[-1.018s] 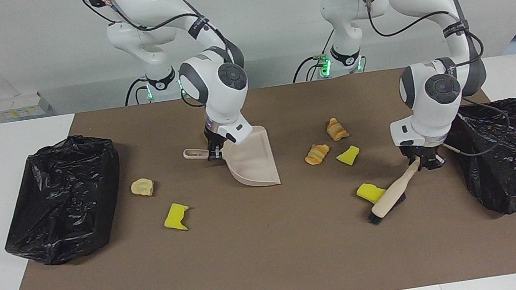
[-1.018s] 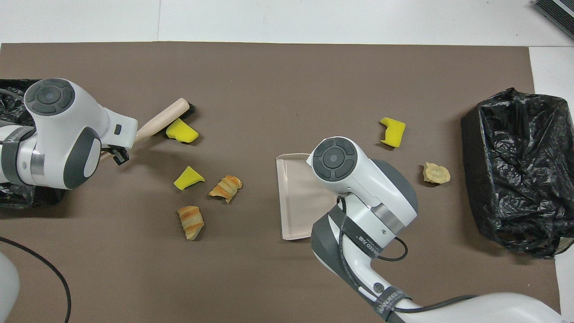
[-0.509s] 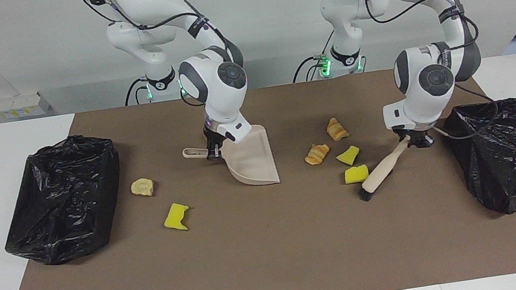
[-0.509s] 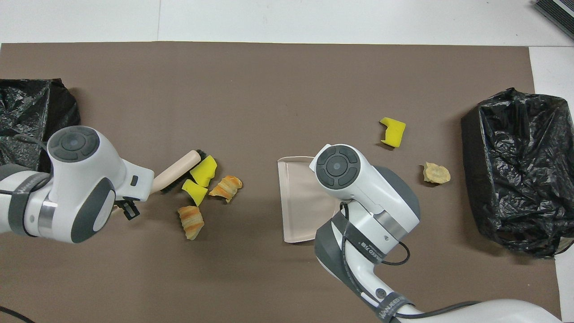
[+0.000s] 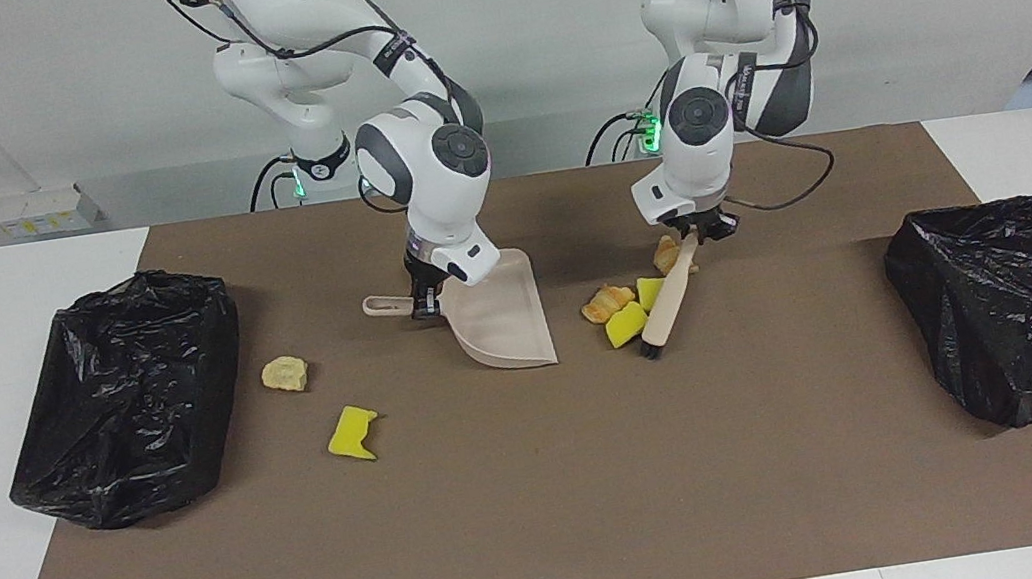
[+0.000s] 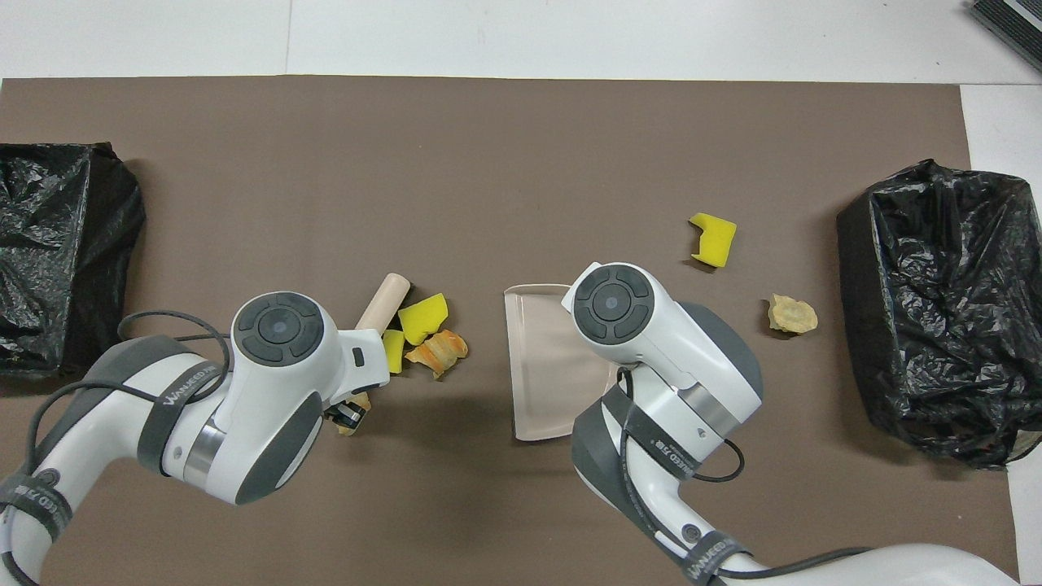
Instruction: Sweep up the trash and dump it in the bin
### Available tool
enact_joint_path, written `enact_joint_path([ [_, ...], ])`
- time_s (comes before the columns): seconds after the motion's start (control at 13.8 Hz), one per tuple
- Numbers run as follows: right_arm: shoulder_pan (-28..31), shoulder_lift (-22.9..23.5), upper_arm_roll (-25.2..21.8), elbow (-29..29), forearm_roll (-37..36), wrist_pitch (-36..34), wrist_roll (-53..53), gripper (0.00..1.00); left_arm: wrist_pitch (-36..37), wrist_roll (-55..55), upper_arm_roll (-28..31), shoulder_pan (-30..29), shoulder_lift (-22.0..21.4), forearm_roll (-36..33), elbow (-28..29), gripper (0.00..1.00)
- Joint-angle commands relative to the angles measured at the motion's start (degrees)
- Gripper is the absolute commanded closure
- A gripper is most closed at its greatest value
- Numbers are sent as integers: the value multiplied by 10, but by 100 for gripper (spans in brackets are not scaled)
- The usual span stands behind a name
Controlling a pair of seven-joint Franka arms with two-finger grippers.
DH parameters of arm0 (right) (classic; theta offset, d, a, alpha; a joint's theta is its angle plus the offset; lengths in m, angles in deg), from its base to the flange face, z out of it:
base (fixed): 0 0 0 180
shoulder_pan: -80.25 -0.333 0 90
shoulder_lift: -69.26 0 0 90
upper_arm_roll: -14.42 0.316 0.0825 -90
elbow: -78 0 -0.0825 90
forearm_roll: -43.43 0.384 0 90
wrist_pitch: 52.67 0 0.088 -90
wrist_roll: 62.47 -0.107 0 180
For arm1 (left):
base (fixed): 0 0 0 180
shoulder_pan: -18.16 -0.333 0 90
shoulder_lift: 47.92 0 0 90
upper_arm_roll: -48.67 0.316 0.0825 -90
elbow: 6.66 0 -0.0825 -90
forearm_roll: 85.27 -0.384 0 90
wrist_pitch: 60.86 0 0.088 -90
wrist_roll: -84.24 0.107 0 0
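My left gripper (image 5: 702, 231) is shut on the handle of the wooden brush (image 5: 665, 304), whose black bristles rest on the brown mat. Pressed against the brush are two yellow sponge chunks (image 5: 627, 324) (image 6: 422, 316) and an orange-brown bread lump (image 5: 607, 302). A second bread lump (image 5: 667, 253) lies partly hidden under the left gripper. My right gripper (image 5: 424, 304) is shut on the handle of the beige dustpan (image 5: 500, 317), whose lip rests on the mat beside the pile. A tan lump (image 5: 285, 373) and a yellow chunk (image 5: 353, 434) lie toward the right arm's end.
Two bins lined with black bags stand on the table: one at the right arm's end (image 5: 127, 395), one at the left arm's end (image 5: 1023, 304). The brown mat (image 5: 547, 507) covers most of the table, with white table edge around it.
My left arm has swept the brush toward the dustpan, away from the bin at its end. The brush has pushed the yellow chunks and bread lumps into a pile. The right arm barely moved.
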Motion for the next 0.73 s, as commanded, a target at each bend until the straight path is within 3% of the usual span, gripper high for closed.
enact_joint_path([
  [0.0,16,-17,12,23,-9,11,19,100,27,-137,9,27,-11,8,-18,100],
  [0.29,16,-17,12,24,-9,11,19,100,139,-222,13,21,-39,53,-58,100],
  [0.44,16,-17,12,24,-9,11,19,100,148,-302,14,19,-59,53,-27,100],
  [0.65,15,-24,12,34,-9,12,19,100,136,-333,14,-8,-106,53,52,100],
])
